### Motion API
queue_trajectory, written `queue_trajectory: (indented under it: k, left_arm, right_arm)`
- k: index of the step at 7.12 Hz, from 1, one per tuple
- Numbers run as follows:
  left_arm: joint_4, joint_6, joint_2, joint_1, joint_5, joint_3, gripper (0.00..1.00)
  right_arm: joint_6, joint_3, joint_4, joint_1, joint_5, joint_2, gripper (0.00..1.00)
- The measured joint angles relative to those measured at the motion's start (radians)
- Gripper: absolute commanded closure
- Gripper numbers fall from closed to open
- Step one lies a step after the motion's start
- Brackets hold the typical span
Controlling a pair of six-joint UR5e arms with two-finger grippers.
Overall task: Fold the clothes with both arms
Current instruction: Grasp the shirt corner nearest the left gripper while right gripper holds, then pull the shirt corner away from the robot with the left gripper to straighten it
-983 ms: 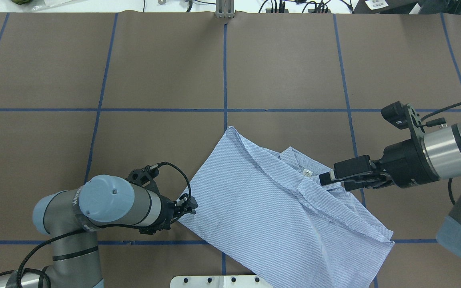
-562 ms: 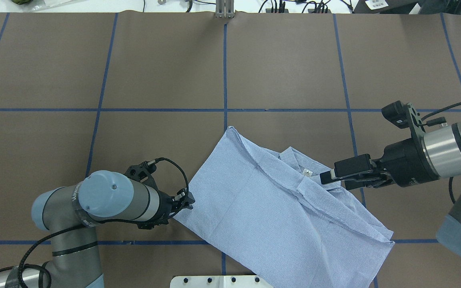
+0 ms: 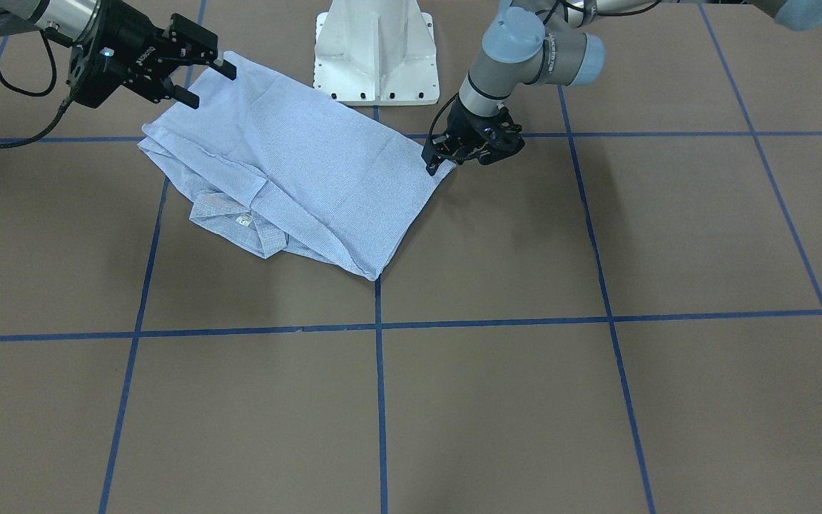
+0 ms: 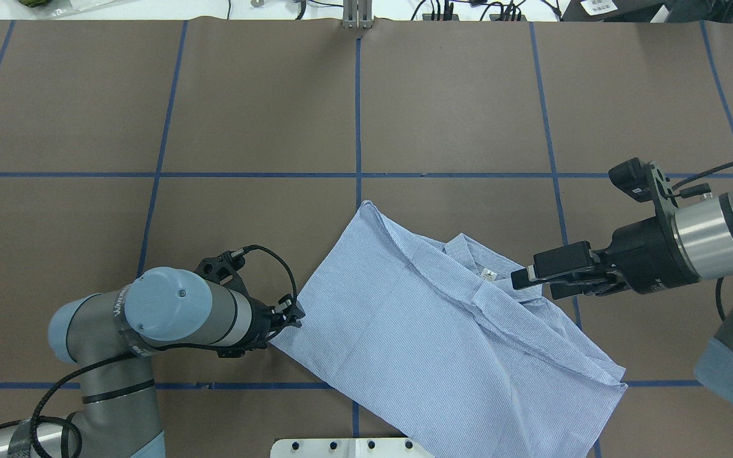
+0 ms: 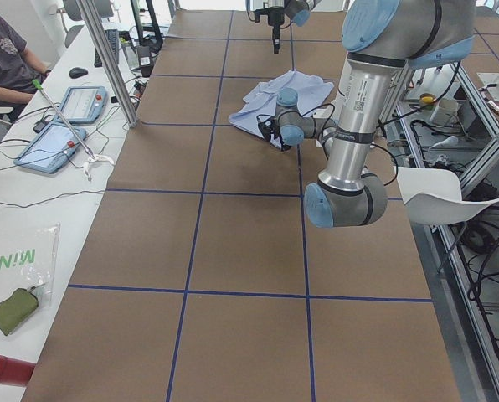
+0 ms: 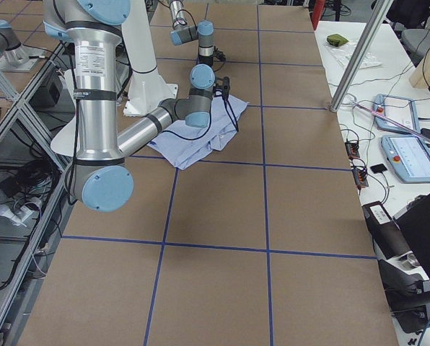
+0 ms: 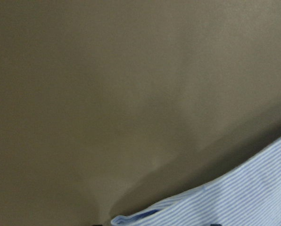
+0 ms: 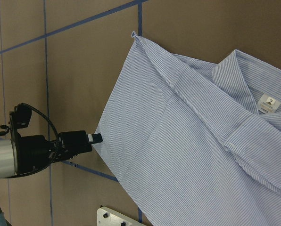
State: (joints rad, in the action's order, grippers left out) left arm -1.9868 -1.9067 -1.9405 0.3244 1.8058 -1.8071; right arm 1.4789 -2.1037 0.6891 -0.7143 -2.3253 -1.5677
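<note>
The light-blue striped shirt [image 4: 430, 331] lies partly folded near the table's robot side, with the collar and its size tag [image 8: 268, 103] facing up. My left gripper [image 4: 294, 313] is low at the shirt's left corner and closing on its edge; the front-facing view shows this gripper [image 3: 434, 160] at the same corner. The left wrist view shows only brown table and a strip of the shirt [image 7: 239, 197]. My right gripper [image 4: 535, 286] hangs open well above the cloth beside the collar, holding nothing, as the front-facing view [image 3: 210, 84] also shows.
The white pedestal base [image 3: 375, 50] stands right behind the shirt. Blue tape lines [image 4: 358, 114] divide the brown table into squares. A side bench with tablets [image 5: 53, 142] and a seated person [image 5: 7, 50] lies beyond the table's left end.
My left gripper has moved slightly forward and closed a little. The right gripper has barely moved, still open.
</note>
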Motion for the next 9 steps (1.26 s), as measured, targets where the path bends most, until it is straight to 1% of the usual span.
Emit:
queue_trajectory:
  k: [1,2,3,6,7,9]
  left_arm:
    - [0.000,0.000,0.000,-0.001,0.000,0.000,0.77]
    - [0.000,0.000,0.000,-0.003,0.000,0.000,0.99]
    - [0.000,0.000,-0.001,-0.004,0.001,-0.001,1.00]
    - [0.000,0.001,-0.008,0.001,0.006,-0.017,1.00]
    - [0.000,0.004,-0.010,0.021,0.006,-0.021,1.00]
    - [0.002,0.033,-0.039,0.122,0.008,-0.003,1.00]
  right_arm:
    - [0.000,0.000,0.001,-0.003,0.000,0.000,0.00]
    - [0.000,0.001,0.001,-0.005,-0.001,0.000,0.00]
    - [0.000,0.001,0.001,-0.007,-0.001,0.000,0.00]
    - [0.000,0.004,0.003,-0.020,-0.004,-0.002,0.00]
    - [0.000,0.005,0.003,-0.032,-0.004,-0.001,0.00]
    - [-0.001,0.006,0.002,-0.065,-0.002,-0.001,0.00]
